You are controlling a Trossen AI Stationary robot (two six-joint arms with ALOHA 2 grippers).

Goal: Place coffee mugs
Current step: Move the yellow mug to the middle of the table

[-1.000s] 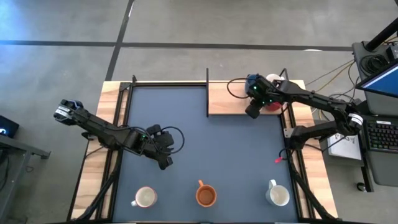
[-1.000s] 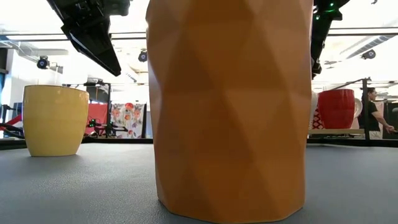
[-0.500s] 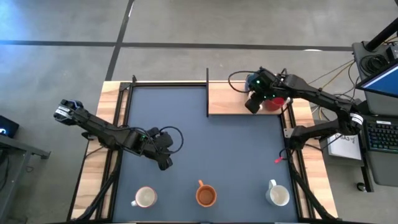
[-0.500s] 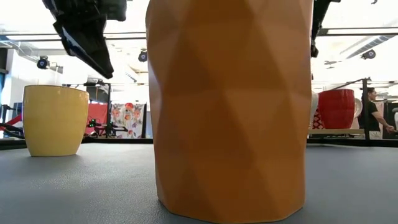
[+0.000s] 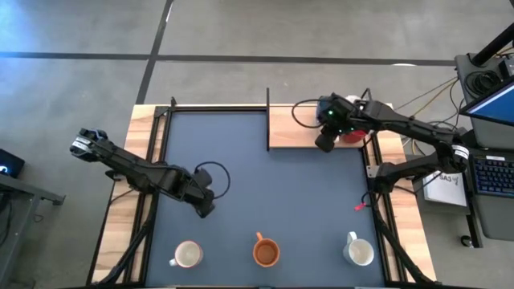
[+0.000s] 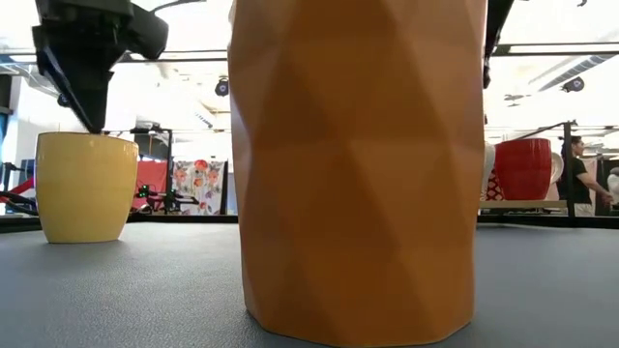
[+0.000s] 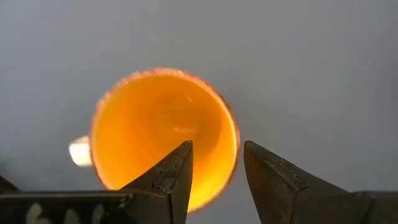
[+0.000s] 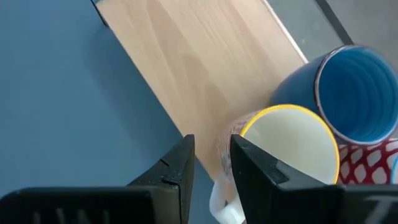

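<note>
Since a second ago the left claw (image 5: 205, 210) has slid toward the near left of the desk (image 5: 265, 185) and now hangs over the yellow mug (image 7: 163, 134), fingers parted astride its rim. The right claw (image 5: 324, 143) has risen a little at the wooden shelf (image 8: 205, 68), its slightly parted fingers empty beside the cream mug (image 8: 289, 146) and blue mug (image 8: 357, 84). These mugs look rigid, glazed, slippery and chippable; pinching the wall at the rim seems safest. Both arms reach out low, wrists bent downward.
</note>
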